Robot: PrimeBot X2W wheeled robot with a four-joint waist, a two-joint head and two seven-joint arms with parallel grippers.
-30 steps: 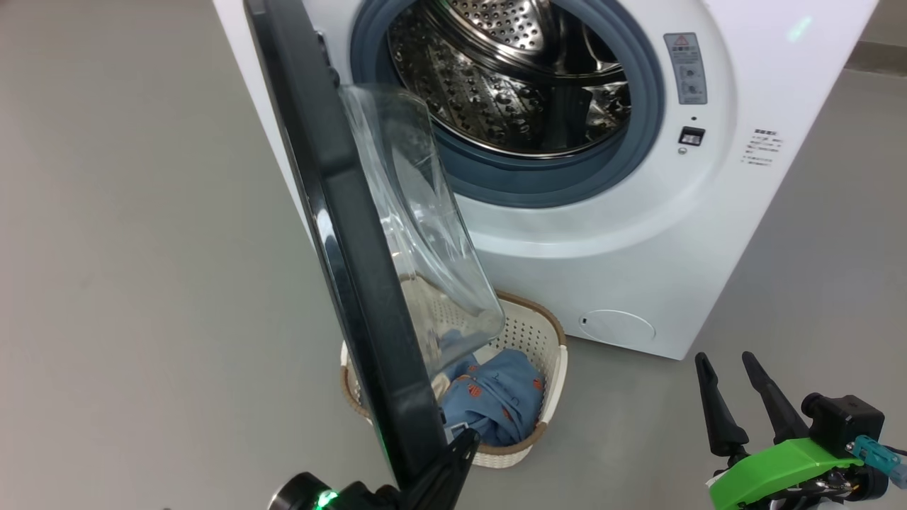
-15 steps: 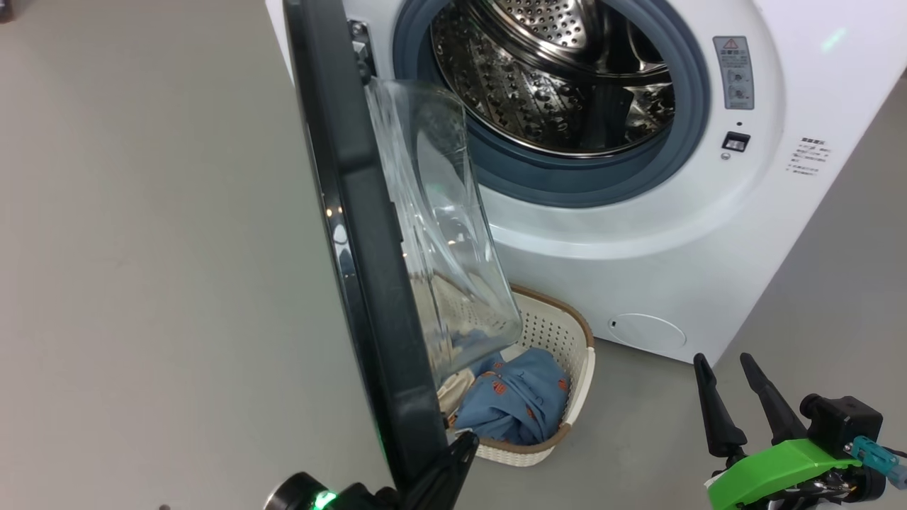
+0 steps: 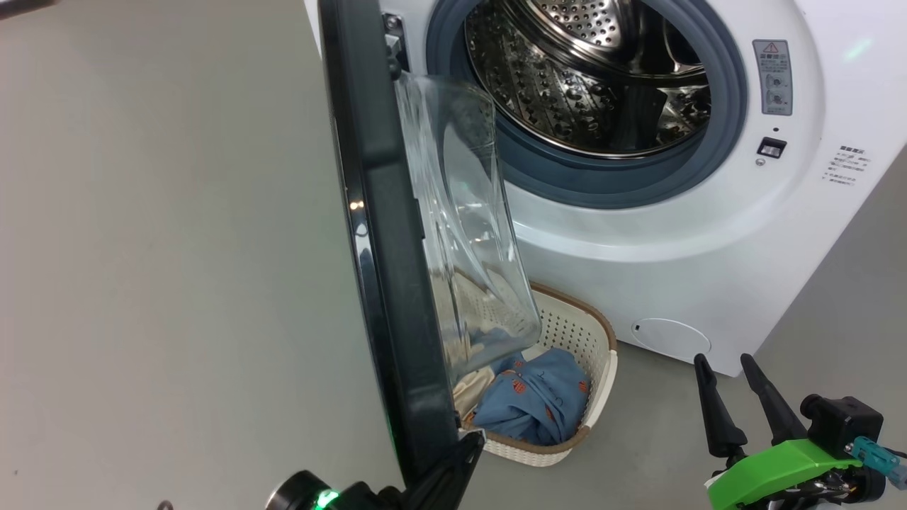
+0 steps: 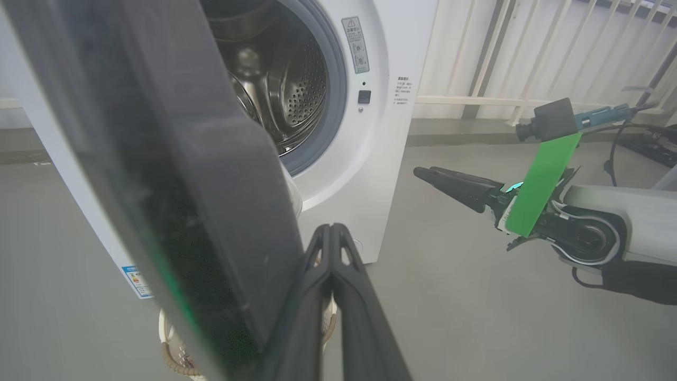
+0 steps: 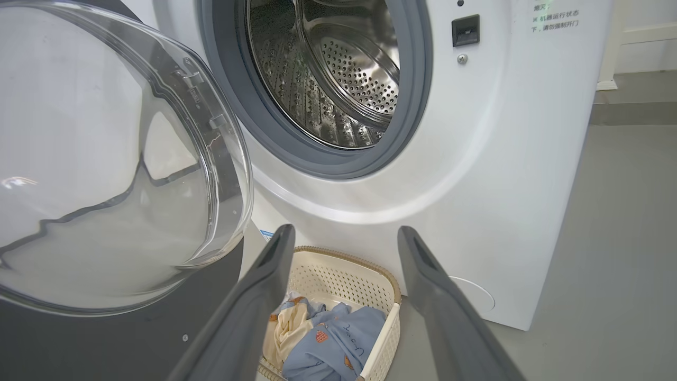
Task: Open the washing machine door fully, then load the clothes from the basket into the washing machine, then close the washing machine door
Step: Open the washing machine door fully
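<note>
My left claw [image 4: 332, 235] is pinched shut on nothing, its tip against the inner rim of the washing machine door [image 3: 382, 283]. The door stands swung out roughly square to the washing machine [image 3: 673, 248], and I judge it not yet fully open. My right claw [image 3: 723, 360] hangs spread wide and empty, near the machine's lower right corner. The clothes [image 3: 538, 407] lie in the basket [image 3: 601, 354] on the floor just in front of the machine, partly under the door's glass bowl. What I see of the drum [image 3: 588, 85] looks empty. Loading and closing remain.
</note>
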